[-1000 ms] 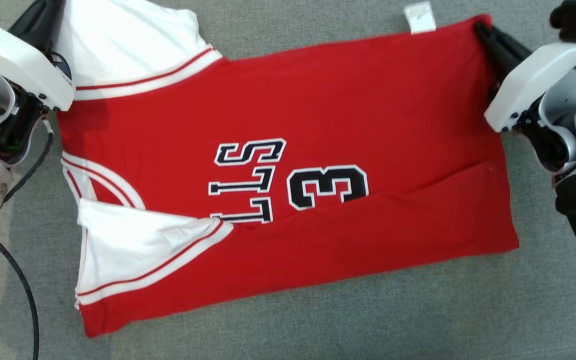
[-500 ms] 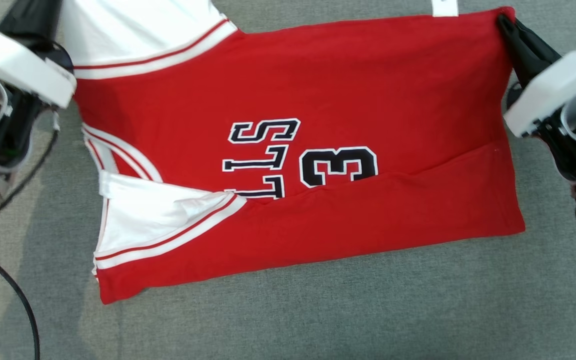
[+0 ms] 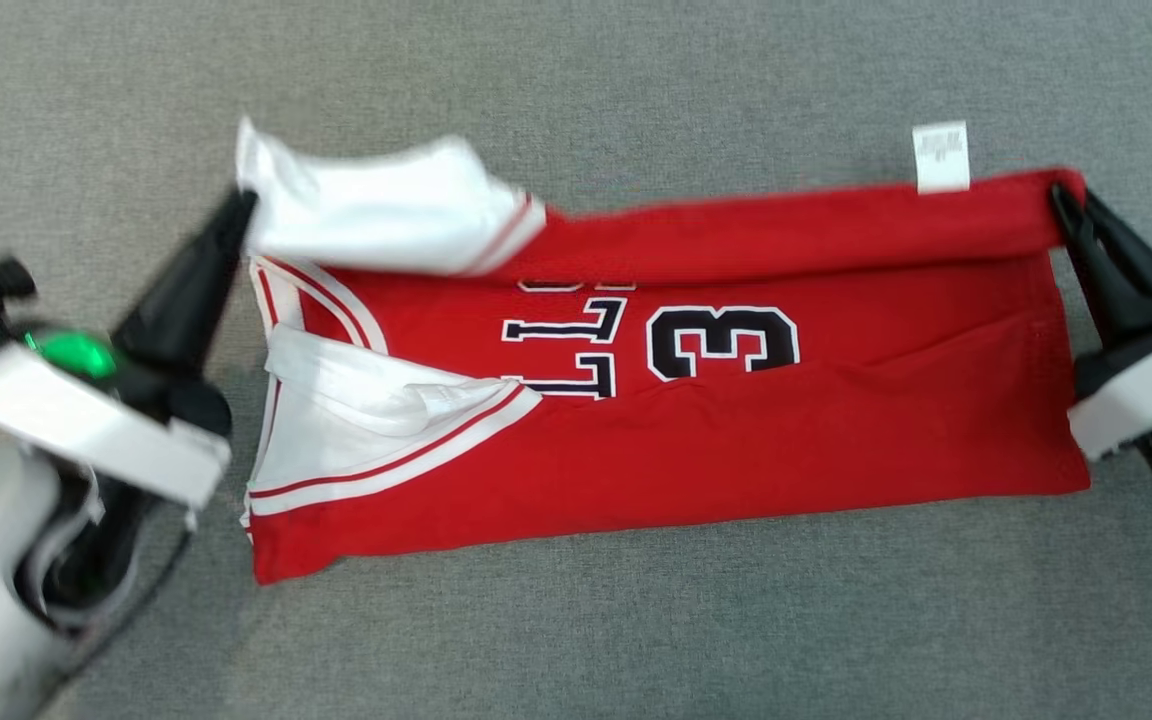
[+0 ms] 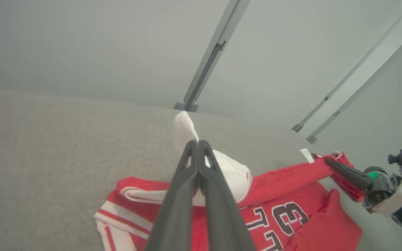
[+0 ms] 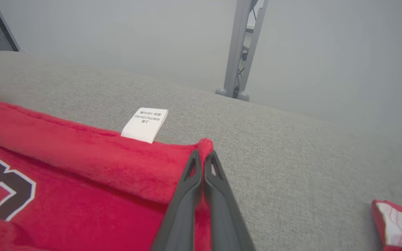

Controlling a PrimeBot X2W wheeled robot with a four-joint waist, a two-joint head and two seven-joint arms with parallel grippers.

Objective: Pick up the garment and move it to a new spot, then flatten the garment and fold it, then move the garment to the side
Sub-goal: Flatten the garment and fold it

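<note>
Garment (image 3: 736,420), a red jersey w/ white sleeves, lies across the centre of the grey cloth surface (image 3: 636,640), collar end at 9 o'clock, hem end at 3 o'clock.

Change vs a sec ago:
- The 12 o'clock long edge was spread flat. It's now lifted and rolled toward 6 o'clock, forming a raised red band running 9-to-3.
- The top letter of the lettering (image 3: 566,350) was fully readable before. It's now mostly under that band.
- The number 3 (image 3: 723,342) is still clear.
- The far white sleeve (image 3: 376,215) comes along w/ the edge, bunched at approx 10 o'clock.
- The care label (image 3: 939,157) sticks up off the lifted edge at 1 o'clock.
- The near flap at 6 o'clock is folded in as before.
- NB the head cam has moved too, so the overall shift of the scene isn't the cloth moving.

Left gripper (image 3: 244,203): fingers pinched tight on the sleeve corner at the 10 o'clock end. The wrist view shows white cloth at the tips. Right gripper (image 3: 1058,195): fingers closed on the red hem corner at the 2 o'clock end. The edge is stretched between the two.

Meaning: flattening looks done and the fold step is under way, far part going over the middle. Judgement: next move needs both corners carried evenly toward 6 o'clock and laid down before letting go. The loose sleeve could slump and crease the fold.
</note>
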